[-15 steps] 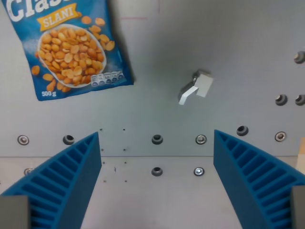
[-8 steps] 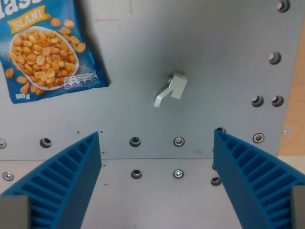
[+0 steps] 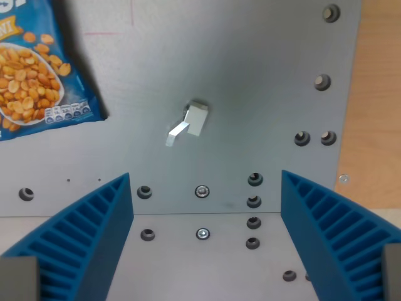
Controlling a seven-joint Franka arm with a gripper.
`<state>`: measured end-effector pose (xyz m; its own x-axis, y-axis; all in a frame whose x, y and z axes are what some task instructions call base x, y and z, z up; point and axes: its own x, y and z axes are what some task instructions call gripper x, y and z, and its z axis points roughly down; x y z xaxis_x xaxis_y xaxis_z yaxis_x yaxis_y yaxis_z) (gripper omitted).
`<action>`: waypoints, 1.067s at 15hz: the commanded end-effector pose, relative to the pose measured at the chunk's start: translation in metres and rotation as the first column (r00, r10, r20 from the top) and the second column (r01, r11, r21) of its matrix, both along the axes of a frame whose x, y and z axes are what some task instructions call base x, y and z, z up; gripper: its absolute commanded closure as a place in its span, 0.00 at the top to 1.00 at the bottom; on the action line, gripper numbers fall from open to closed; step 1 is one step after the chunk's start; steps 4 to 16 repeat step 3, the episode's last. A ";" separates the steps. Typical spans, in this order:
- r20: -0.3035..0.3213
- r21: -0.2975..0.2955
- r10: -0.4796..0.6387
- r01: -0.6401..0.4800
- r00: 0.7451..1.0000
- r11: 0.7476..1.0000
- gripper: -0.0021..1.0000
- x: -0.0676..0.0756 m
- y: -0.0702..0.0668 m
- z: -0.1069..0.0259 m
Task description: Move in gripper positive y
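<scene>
My gripper point(image 3: 207, 241) is open and empty, with its two blue ribbed fingers point(image 3: 81, 241) at the bottom left and bottom right of the wrist view. It hangs above a grey metal plate point(image 3: 238, 75). A small white angled piece point(image 3: 188, 122) lies on the plate above the gap between the fingers. A blue peanut bag point(image 3: 34, 81) lies at the wrist view's upper left, partly cut off by the frame edge.
Rows of bolts and holes point(image 3: 202, 191) cross the plate between the fingers. More bolts point(image 3: 321, 81) run down the plate's right side. A wooden surface point(image 3: 379, 94) borders the plate at the wrist view's right.
The whole scene has shifted to the wrist view's left, so the camera has moved right. The wooden surface at the right has come into view and the bag has slid partly out of frame.
</scene>
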<state>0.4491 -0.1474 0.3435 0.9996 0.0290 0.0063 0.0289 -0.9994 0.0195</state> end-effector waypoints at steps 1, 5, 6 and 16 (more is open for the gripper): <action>-0.018 0.015 0.020 -0.020 1.000 1.000 1.00 0.006 -0.017 0.003; -0.018 0.015 0.020 -0.020 1.000 1.000 1.00 0.006 -0.027 0.003; -0.018 0.015 0.020 -0.020 1.000 1.000 1.00 0.006 -0.027 0.003; -0.018 0.015 0.020 -0.020 1.000 1.000 1.00 0.006 -0.027 0.003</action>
